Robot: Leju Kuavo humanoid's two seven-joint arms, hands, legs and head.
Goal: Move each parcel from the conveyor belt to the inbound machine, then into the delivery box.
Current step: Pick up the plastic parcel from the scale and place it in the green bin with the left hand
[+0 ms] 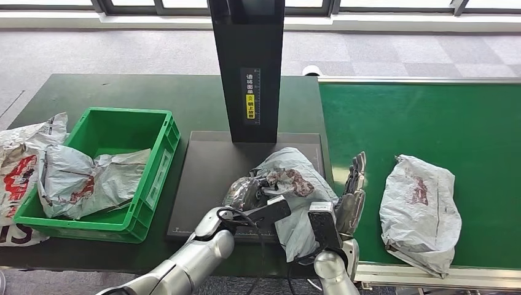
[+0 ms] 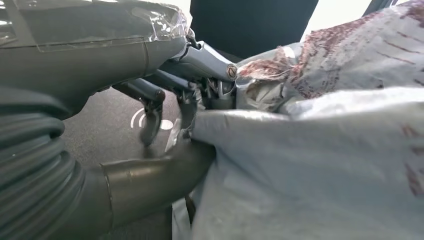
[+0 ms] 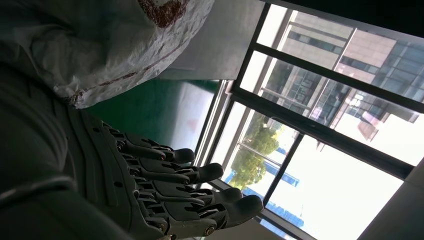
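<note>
On the scanner plate [image 1: 203,184], my left hand [image 1: 249,193] grips the grey parcel [image 1: 295,178]; my right hand [image 1: 351,190] stands open at its three o'clock. I should lift clear before swinging toward the green box [image 1: 156,178] at nine o'clock.

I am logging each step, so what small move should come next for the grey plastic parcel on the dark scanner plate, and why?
Probably close the left hand firmly on the crumpled grey plastic parcel and lift it toward the green plastic crate. The parcel already lies on the dark scanner plate; the right hand stands upright beside it, fingers straight.
</note>
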